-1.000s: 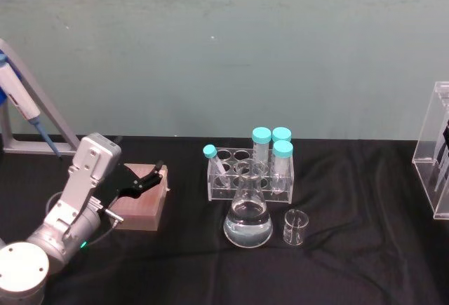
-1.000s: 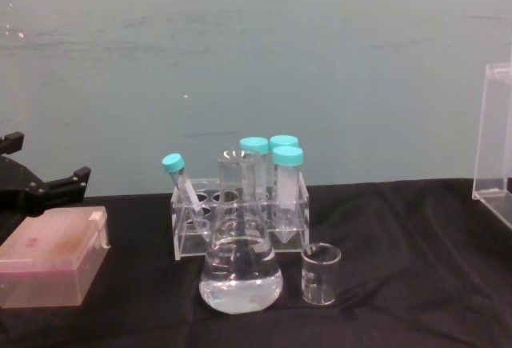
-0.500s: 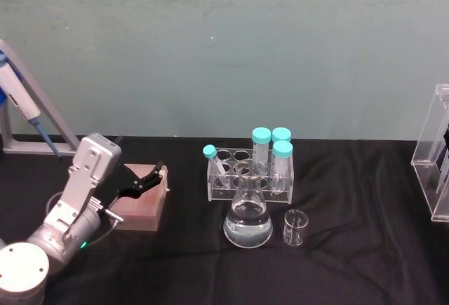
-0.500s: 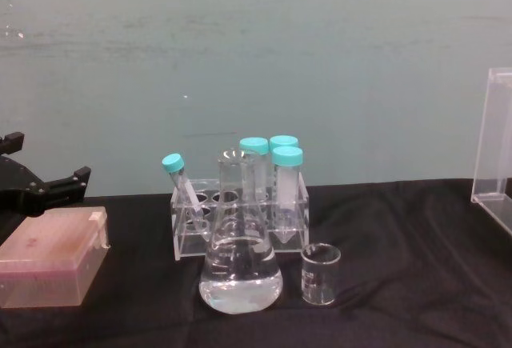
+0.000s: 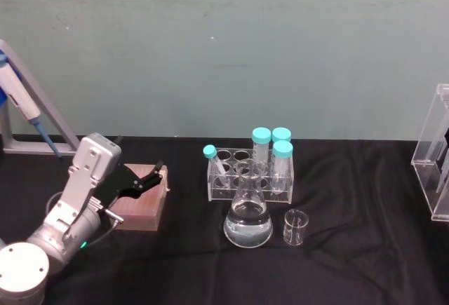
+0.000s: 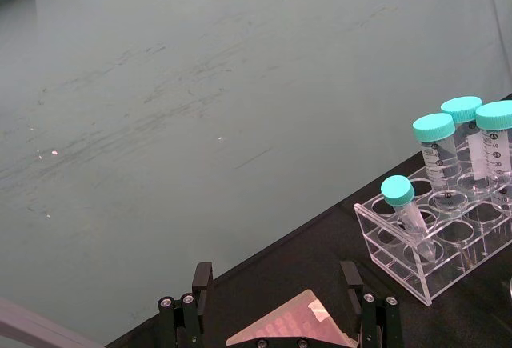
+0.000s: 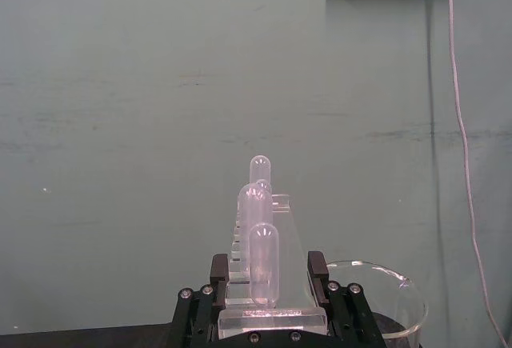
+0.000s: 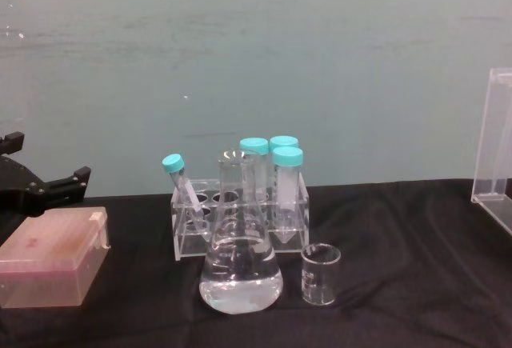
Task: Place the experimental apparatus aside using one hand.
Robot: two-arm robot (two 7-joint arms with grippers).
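Note:
The conical flask (image 5: 248, 219) with clear liquid stands mid-table in front of a clear tube rack (image 5: 249, 179), and the small beaker (image 5: 294, 226) is just to its right. Both also show in the chest view, flask (image 8: 240, 272) and beaker (image 8: 321, 274). The tall acrylic stand (image 5: 436, 158) is at the far right edge. In the right wrist view its base (image 7: 270, 304), with pipette bulbs, sits between the fingers of my right gripper (image 7: 270, 272), which press on both its sides. My left gripper (image 5: 151, 177) hovers open over a pink box (image 5: 144, 200).
The rack holds several teal-capped tubes (image 8: 286, 192). A blue-and-white pipette (image 5: 21, 102) hangs on a grey stand at the far left. A round glass rim (image 7: 376, 296) shows beside the acrylic stand. Black cloth (image 5: 351, 263) covers the table, and a green wall is behind.
The acrylic stand has shifted slightly at the right edge of the head and chest views. The left gripper, flask, beaker and rack have not moved.

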